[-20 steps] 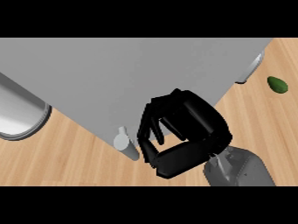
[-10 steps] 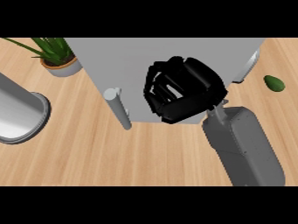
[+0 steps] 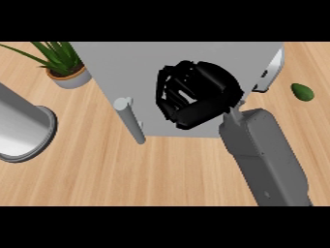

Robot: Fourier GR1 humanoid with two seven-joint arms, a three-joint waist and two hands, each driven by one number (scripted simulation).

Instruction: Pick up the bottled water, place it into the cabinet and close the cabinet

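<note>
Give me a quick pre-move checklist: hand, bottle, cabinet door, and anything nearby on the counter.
1. Right hand in view over the grey cabinet, fingers curled: ok.
2. Bottled water visible in that hand or inside the cabinet: cannot tell; no bottle shows.
3. Cabinet door shut: cannot tell from this steep angle; its handle juts toward the view's lower edge.
4. Left hand located: not ok, it is out of view.
5. Potted plant apart from the right hand: ok.
6. Green avocado-like item lies apart, right of the cabinet: ok.
</note>
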